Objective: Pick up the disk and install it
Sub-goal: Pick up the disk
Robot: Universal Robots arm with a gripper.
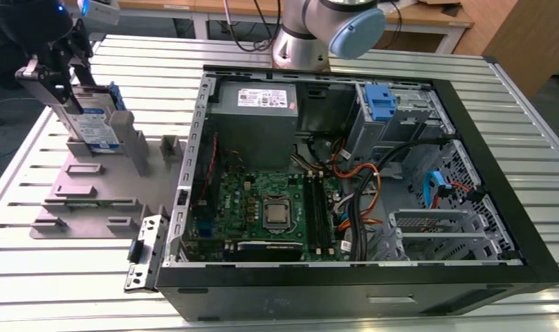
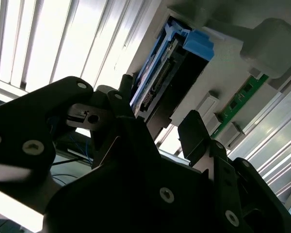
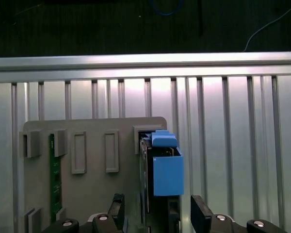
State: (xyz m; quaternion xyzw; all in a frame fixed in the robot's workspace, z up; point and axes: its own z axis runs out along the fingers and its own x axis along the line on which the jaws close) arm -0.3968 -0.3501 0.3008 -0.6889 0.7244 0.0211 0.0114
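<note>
Silver arm, pale-blue joint cap, black fingers.

Open computer case lies on slatted metal table, power supply and motherboard exposed inside. Grey holder plate sits just beside it, green circuit strip slotted in.

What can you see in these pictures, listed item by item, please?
disk: one, silver with blue carrier, on edge in the holder
holder: one, grey, table, exterior view's left
circuit board strip: one, green, in a holder slot
computer case: one, black, open, mid-table
power supply: one, grey, inside the case
motherboard: one, green, case floor
bracket: one, light blue, case's drive bay
table: one, silver, slatted
arm: one, grey and blue, behind the case
gripper: one, black, open, fingers either side of the disk
</note>
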